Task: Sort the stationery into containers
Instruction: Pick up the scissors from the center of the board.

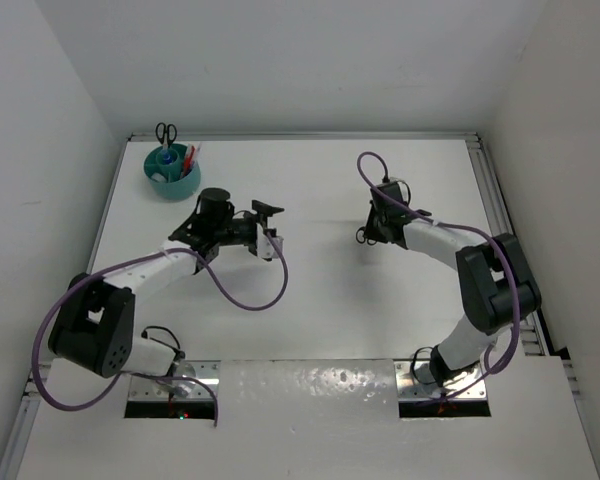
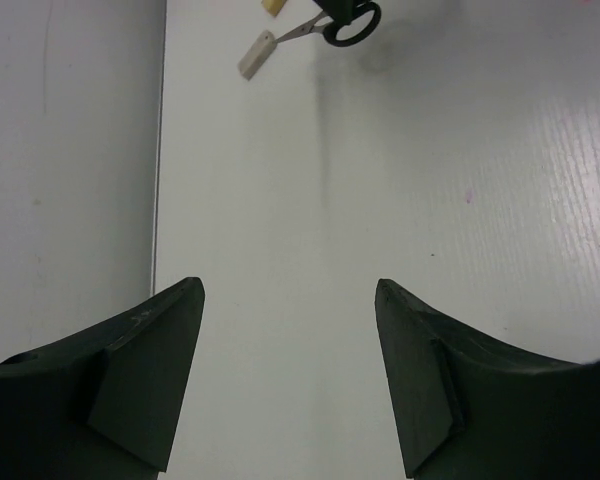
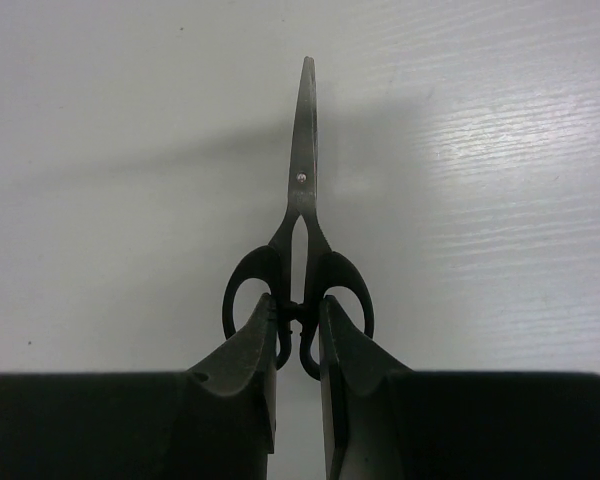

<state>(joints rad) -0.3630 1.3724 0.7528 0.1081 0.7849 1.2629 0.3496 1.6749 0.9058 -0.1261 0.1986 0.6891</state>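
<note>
While the right gripper (image 3: 297, 305) is clamped on a pair of black-handled scissors (image 3: 305, 180), pinching where the two finger loops meet, the blades are closed and point straight away from its fingers over the white table (image 3: 500, 150); a soft shadow of the scissors falls on the table to one side. From the top view this gripper sits right of the table's centre.

Left gripper (image 2: 288, 290): jaws spread wide apart, nothing between them, only bare table below; it sits left of centre, well apart from the right one. At the upper edge of its wrist view a small beige block (image 2: 256, 55) lies on the table beside a scissor blade and one black loop; whether block and blade touch cannot be told.

Teal organiser (image 1: 170, 190): standing in the far left corner of the table, close to the wall (image 1: 280, 60); a second pair of scissors (image 1: 166, 132) stands upright in it, loops uppermost, on the far side; a red pen (image 1: 189, 158) leans in a compartment on the right side; other contents too small to identify.
</note>
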